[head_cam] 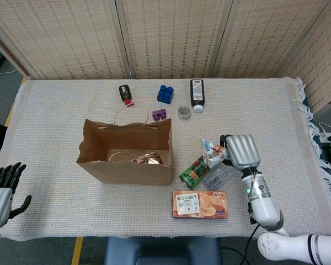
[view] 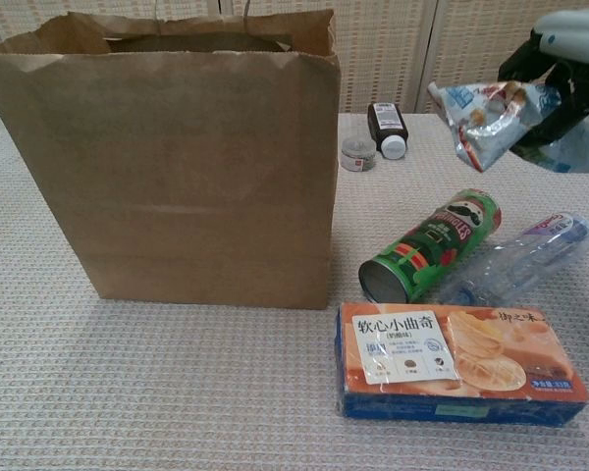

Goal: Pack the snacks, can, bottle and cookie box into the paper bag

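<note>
In the head view the right hand (head_cam: 240,152) holds a snack packet (head_cam: 211,149) in its curled fingers, lifted clear of the bench (head_cam: 55,105), to the right of the open paper bag (head_cam: 127,152), which already has something red and shiny inside. The left hand (head_cam: 1,190) waits at the near left edge, fingers spread and holding nothing. Below the lifted packet lie the green can (head_cam: 193,171) and the clear bottle (head_cam: 220,176), with the cookie box (head_cam: 201,203) nearer. In the chest view the packet (view: 486,118) hangs from the right hand (view: 569,44) well above the can (view: 434,245) and bottle (view: 520,265), but below the bag's rim (view: 324,29). To do this step well, I would carry the packet left while raising it higher, so it clears the rim, bring it over the middle of the opening, and release only once it is inside, since a brush against the thin paper wall could tip the bag.
</note>
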`<state>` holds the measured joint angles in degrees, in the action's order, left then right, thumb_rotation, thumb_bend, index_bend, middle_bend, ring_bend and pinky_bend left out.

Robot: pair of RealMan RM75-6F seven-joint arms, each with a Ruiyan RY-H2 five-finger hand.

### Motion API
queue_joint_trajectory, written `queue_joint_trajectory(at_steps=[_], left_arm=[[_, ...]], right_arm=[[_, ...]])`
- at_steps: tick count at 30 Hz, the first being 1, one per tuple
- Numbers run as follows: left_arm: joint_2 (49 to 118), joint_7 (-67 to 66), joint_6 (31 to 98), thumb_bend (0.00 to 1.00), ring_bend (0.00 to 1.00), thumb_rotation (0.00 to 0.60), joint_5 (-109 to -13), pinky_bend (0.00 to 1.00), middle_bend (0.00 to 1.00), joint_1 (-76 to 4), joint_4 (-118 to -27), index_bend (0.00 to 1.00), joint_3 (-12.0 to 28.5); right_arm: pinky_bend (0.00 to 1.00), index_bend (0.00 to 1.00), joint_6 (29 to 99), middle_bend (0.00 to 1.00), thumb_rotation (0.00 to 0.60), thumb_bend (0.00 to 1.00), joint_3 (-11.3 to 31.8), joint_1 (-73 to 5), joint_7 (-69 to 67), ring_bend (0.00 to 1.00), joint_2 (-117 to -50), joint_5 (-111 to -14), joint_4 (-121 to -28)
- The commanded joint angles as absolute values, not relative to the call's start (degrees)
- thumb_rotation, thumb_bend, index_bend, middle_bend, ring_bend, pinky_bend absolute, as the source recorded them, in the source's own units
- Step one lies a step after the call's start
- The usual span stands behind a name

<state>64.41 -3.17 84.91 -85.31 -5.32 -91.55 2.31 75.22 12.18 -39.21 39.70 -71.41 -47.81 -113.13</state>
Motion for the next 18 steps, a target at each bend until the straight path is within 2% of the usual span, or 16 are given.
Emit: queue_joint_trajectory(at_steps=[1,5,9,14,18], left_arm=[[64.46,-3.47,84.88,0.36,0.00,0.600,-85.23,0.00,0.00,-5.37,-91.64,0.04,2.37],[64.53,-3.91,84.77,0.36,0.00,0.600,-85.14,0.00,0.00,-5.48,-91.73,0.04,2.47],[64.57,-4.16,84.64,0.36,0.00,0.600,-85.11,0.00,0.00,-5.61,-91.83,0.04,2.53],[64.49,-3.98,84.45,0.36,0.00,0.600,-85.16,0.00,0.00,-5.74,-91.78,0.04,2.53],[64.34,-3.32,84.39,0.36,0.00,0.600,-85.37,0.00,0.00,-5.77,-91.63,0.04,2.44]], right_arm=[[0.82,0.81,78.99,0.70,0.600,0.38,17.85,-38.92,36.63,0.73,-67.52,-49.37,-118.97],[0.82,0.81,82.43,0.70,0.600,0.38,23.77,-40.27,35.44,0.73,-66.50,-48.62,-123.47],[0.82,0.80,85.35,0.70,0.600,0.38,26.98,-44.10,40.37,0.72,-68.11,-48.82,-125.31],[0.82,0.78,89.17,0.70,0.600,0.38,30.88,-51.78,48.09,0.70,-74.80,-45.03,-125.94],[0.81,0.78,91.19,0.70,0.600,0.38,31.94,-58.11,53.24,0.70,-81.27,-43.21,-123.52]])
